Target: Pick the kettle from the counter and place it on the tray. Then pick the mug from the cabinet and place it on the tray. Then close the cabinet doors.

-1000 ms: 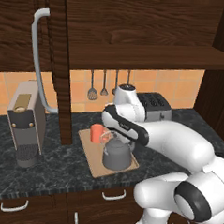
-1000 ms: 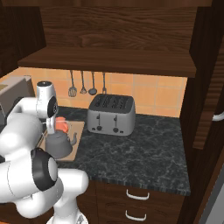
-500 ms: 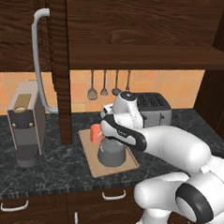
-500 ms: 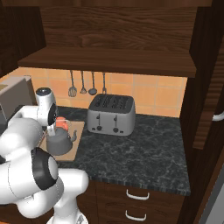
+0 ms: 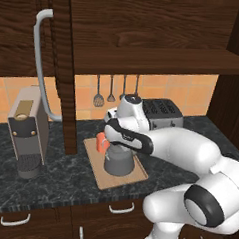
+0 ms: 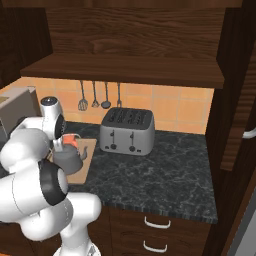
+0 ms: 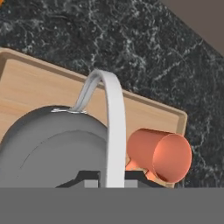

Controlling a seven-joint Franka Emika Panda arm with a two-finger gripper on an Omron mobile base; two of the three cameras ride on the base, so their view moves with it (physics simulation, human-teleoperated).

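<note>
Kettle (image 5: 118,161) sat on the tray (image 5: 133,175), roughly mid-board, with its wire handle arched up. In the hand view that handle ran straight up the middle of the frame from the claw (image 7: 113,178). Mug (image 5: 102,142) was on the tray too, just beside the kettle on the side nearer the wall and touching it or nearly so. In the hand view its open mouth faced off to one side. You couldn't tell whether it stood upright or leaned.

Claw: only the dark tips peeked out at the bottom of the hand view, either side of the kettle handle, with the mug right by one tip. Whether they were apart, together or gripping anything, you couldn't tell. Your wrist hung low over the kettle and mug in both base views and hid the fingers.

Tray lay on the counter (image 5: 63,178), with its long side running away from the front edge. Toaster (image 6: 126,131) stood on the counter to the right of the tray, near the back wall and apart from it. Coffee machine (image 5: 26,131) stood well left of the tray. A cabinet door (image 5: 65,63) stood open, seen edge-on between machine and tray, with its grey bar handle (image 5: 41,61) on the left face. Utensils (image 5: 111,88) hung on the tiled wall behind.
</note>
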